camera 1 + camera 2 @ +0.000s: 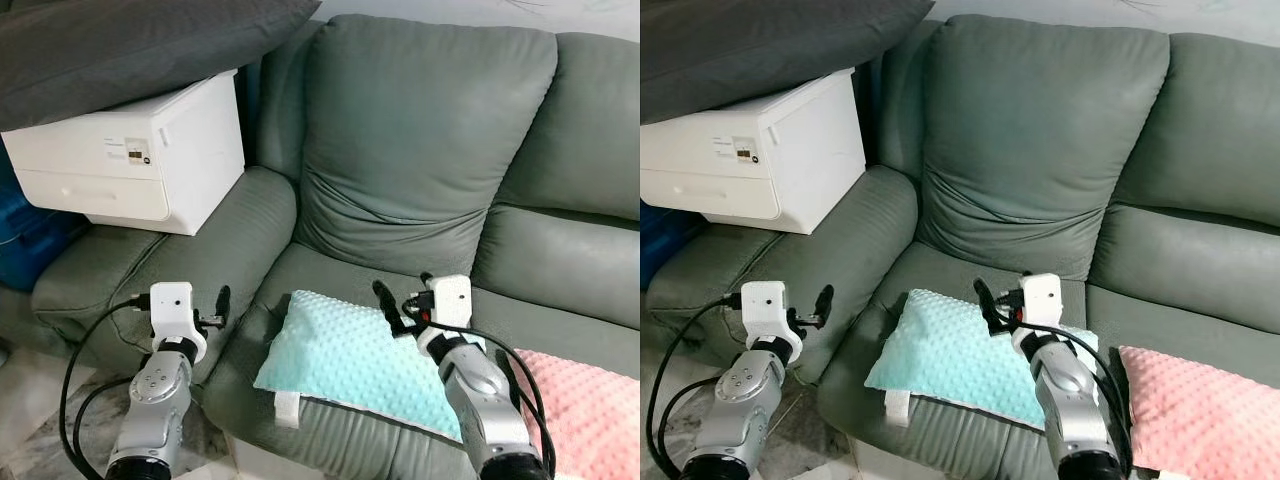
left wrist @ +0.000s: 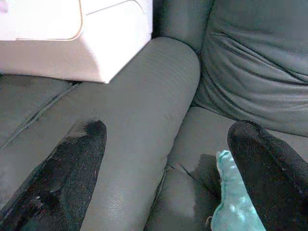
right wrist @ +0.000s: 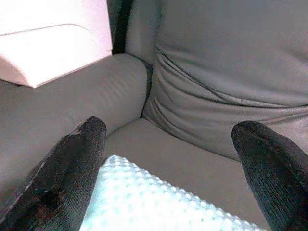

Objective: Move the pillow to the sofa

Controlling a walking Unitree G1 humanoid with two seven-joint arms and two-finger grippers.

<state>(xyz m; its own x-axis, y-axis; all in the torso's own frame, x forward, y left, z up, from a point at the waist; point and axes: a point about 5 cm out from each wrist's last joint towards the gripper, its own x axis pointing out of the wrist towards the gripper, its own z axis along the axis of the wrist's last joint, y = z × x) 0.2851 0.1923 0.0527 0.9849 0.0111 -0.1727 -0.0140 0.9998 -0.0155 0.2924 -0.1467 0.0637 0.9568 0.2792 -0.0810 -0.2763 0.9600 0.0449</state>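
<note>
The pillow point(image 1: 355, 355) lies flat on the sofa point(image 1: 420, 150) seat, its front edge just at the seat's lip, so the task looks nearly done. The right gripper point(image 1: 400, 300) hovers over the pillow's far edge, fingers spread and holding nothing; the left gripper point(image 1: 212, 308) sits beside the armrest point(image 1: 215, 245), also spread and empty. The risk I see is a finger snagging the nubby cover on the way back, dragging the pillow off the lip. A careless left arm could bump the armrest or the printer point(image 1: 140, 150).

Two pillows point(image 1: 350, 360) point(image 1: 590, 410), one sofa point(image 1: 420, 150), perhaps one printer point(image 1: 140, 150)
</note>
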